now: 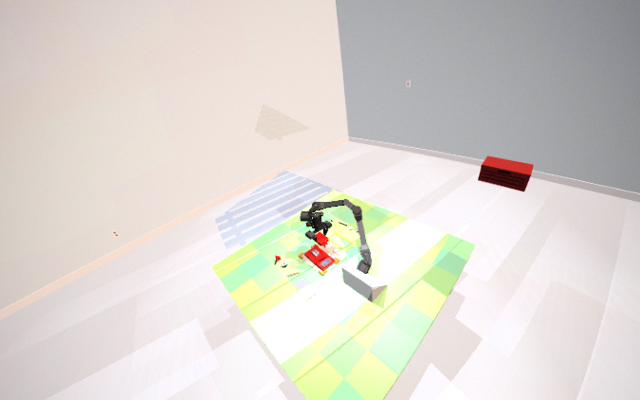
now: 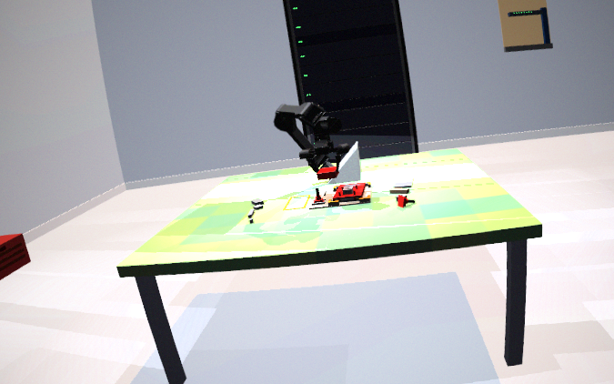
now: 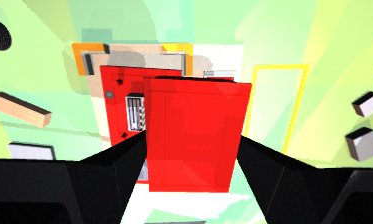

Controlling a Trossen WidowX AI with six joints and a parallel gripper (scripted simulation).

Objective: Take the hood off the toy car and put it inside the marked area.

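My gripper (image 1: 320,235) (image 2: 327,169) (image 3: 191,136) is shut on the red hood (image 1: 321,239) (image 2: 327,174) (image 3: 197,115) by its two long sides. The hood hangs in the air, a little tilted. The red toy car (image 1: 318,255) (image 2: 357,190) (image 3: 117,107) stands on the table below, its engine bay uncovered; in the wrist view the hood covers its right part. The marked area, a yellow outline (image 2: 294,208) (image 3: 282,66), lies beside the car, to the right in the wrist view. The hood is not over it in that view.
A red-based piece with an upright black post (image 2: 318,197) stands between car and outline. Orange corner brackets (image 3: 179,48) surround the car. A wheel (image 3: 1,36), a wooden bar (image 3: 22,109) and grey blocks (image 3: 363,145) lie around. A pale slanted panel (image 1: 358,282) (image 2: 350,166) stands by the arm's base.
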